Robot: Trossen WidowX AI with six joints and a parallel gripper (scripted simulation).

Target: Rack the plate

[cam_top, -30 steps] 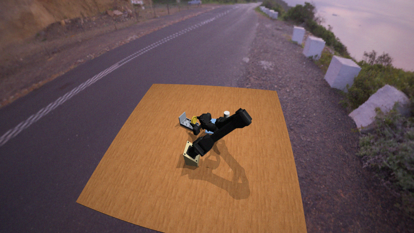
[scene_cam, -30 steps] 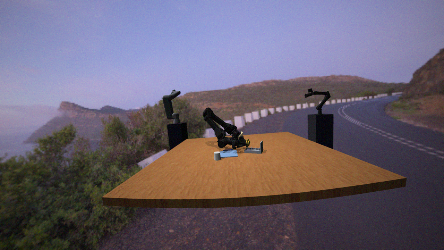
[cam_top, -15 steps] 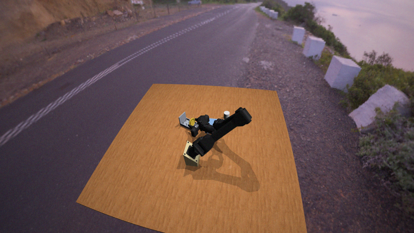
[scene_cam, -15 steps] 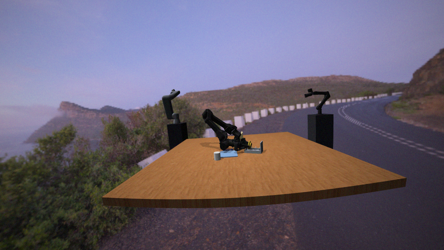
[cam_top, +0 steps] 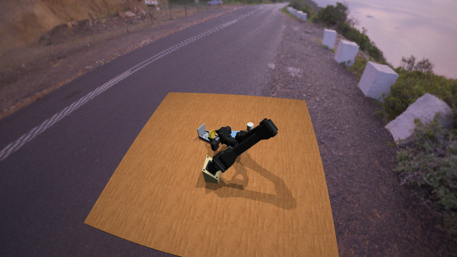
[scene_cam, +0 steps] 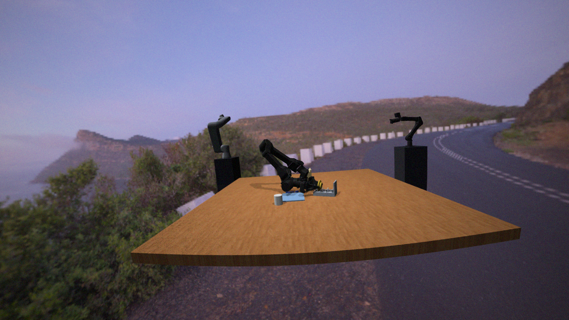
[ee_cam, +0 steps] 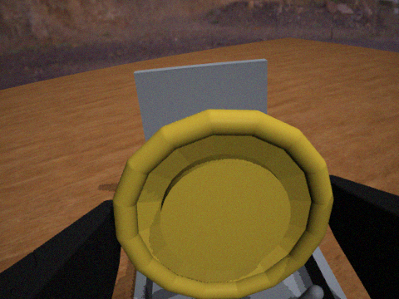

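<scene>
The yellow plate (cam_top: 212,134) (scene_cam: 319,184) (ee_cam: 226,237) stands nearly upright on edge. My gripper (cam_top: 213,135) (scene_cam: 319,185) (ee_cam: 221,200) is shut on it, with one finger at each side of the rim. The plate is over the near part of the grey dish rack (cam_top: 201,131) (scene_cam: 325,194) (ee_cam: 199,91), whose tall back panel stands beyond it. A rounded rack peg shows by the plate's lower right rim in the wrist view. The plate's lower edge hides most of the rails. I cannot tell whether it sits in a slot.
A blue mat (cam_top: 234,133) (scene_cam: 293,197) lies beside the rack, partly hidden by my arm in the top view. A white cylinder (cam_top: 250,127) (scene_cam: 278,199) stands by the mat. Two other arms stand on dark pedestals (scene_cam: 227,173) (scene_cam: 410,167) beyond the table.
</scene>
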